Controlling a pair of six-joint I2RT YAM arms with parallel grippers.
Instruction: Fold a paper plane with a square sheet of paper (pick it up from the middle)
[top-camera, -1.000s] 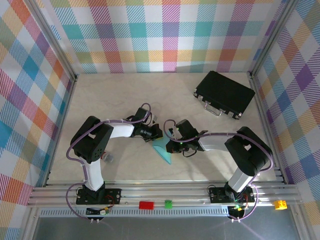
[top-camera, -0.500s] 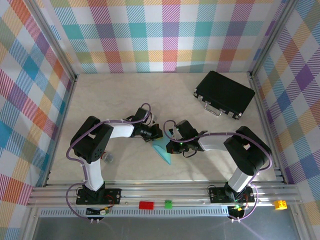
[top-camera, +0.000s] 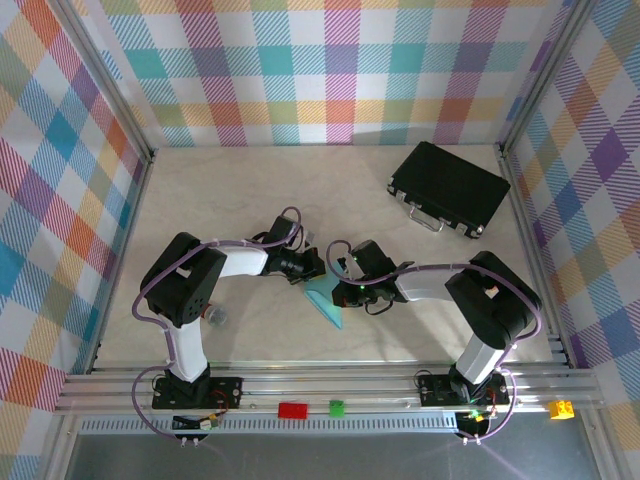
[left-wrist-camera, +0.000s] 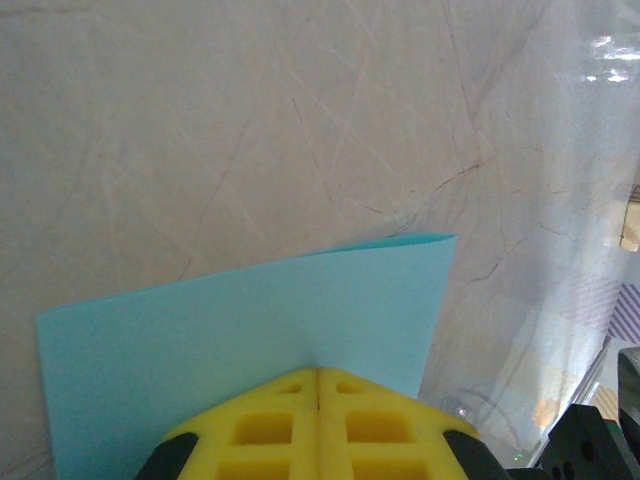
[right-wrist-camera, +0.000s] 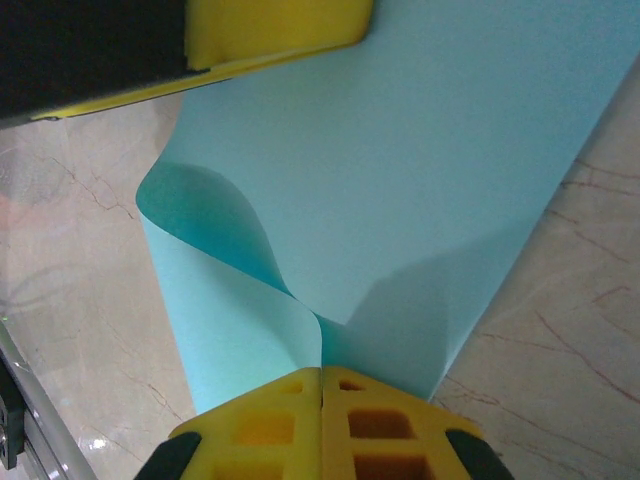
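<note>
Over blue paper (top-camera: 328, 306): left gripper (top-camera: 314, 272), right gripper (top-camera: 339, 284); black case (top-camera: 450, 187) apart.

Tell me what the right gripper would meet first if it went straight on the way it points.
The right gripper, jaws shut on the thin light-blue sheet of paper, would probably meet the table top under the paper first; depth is unclear.

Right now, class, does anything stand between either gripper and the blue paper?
Nothing visible does. The left gripper and right gripper are both shut on the blue paper; the black case lies apart at the back right.
</note>
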